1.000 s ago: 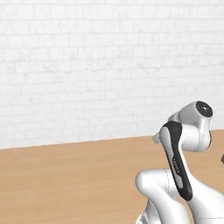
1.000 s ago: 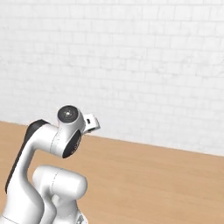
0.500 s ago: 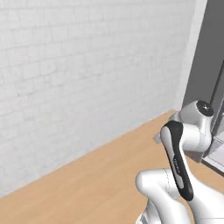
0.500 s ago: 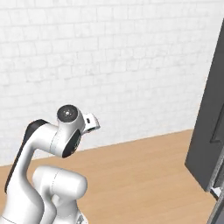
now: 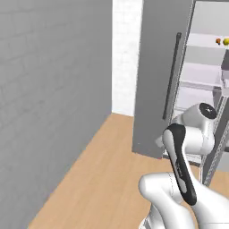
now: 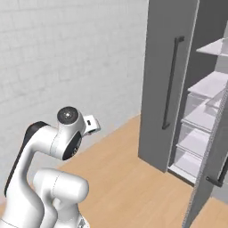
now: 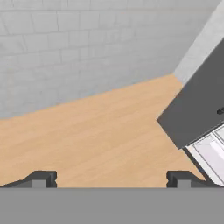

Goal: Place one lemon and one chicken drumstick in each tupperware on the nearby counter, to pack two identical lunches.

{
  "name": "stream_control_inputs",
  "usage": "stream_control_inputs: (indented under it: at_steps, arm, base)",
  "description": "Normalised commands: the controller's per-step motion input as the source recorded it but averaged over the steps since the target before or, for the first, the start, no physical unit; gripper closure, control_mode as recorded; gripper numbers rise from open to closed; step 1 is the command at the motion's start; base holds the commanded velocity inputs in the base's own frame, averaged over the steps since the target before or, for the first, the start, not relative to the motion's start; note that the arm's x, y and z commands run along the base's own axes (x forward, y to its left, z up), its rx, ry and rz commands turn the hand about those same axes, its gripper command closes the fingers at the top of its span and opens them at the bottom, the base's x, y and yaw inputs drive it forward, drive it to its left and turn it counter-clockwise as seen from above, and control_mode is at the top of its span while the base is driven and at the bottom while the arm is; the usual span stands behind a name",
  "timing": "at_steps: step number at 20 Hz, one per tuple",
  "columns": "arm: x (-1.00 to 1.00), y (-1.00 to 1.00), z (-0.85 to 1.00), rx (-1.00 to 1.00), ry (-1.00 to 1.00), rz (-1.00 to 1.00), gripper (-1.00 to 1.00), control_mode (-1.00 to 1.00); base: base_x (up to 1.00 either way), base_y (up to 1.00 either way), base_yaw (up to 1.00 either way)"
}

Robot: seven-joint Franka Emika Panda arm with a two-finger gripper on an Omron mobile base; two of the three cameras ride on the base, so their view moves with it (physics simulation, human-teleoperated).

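The open refrigerator point(image 5: 197, 89) stands as the landmark: its right door swings out over the wood floor point(image 5: 107, 179), while the grey left door with a dark vertical handle is shut. Left of that door, bare floor runs to the white brick wall point(image 6: 67, 67). Right of it, the shelves point(image 6: 202, 116) lie open, and a lemon and a chicken drumstick sit on an upper one.

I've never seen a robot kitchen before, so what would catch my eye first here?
Probably the tall grey fridge standing open on the right, its pale shelves bare apart from a lemon and a chicken drumstick high up. Then the white arm folded low over the wood floor, its gripper open and empty.
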Motion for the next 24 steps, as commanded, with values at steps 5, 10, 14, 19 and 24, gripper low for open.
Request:
stream_control_inputs:
  at_steps: [5,10,14,19,24]
  arm:
    - [0.00,0.00,0.00,0.00,0.00,0.00,-1.00,1.00]
    - [0.00,0.00,0.00,0.00,0.00,0.00,-1.00,1.00]
    - [0.00,0.00,0.00,0.00,0.00,0.00,-1.00,1.00]
    - [0.00,0.00,0.00,0.00,0.00,0.00,-1.00,1.00]
    - [0.00,0.00,0.00,0.00,0.00,0.00,-1.00,1.00]
  base:
    - [0.66,0.50,-0.88]
    - [0.82,0.66,-0.81]
    - [0.66,0.49,-0.31]
    - [0.79,0.28,-0.09]
    - [1.00,0.16,-0.04]
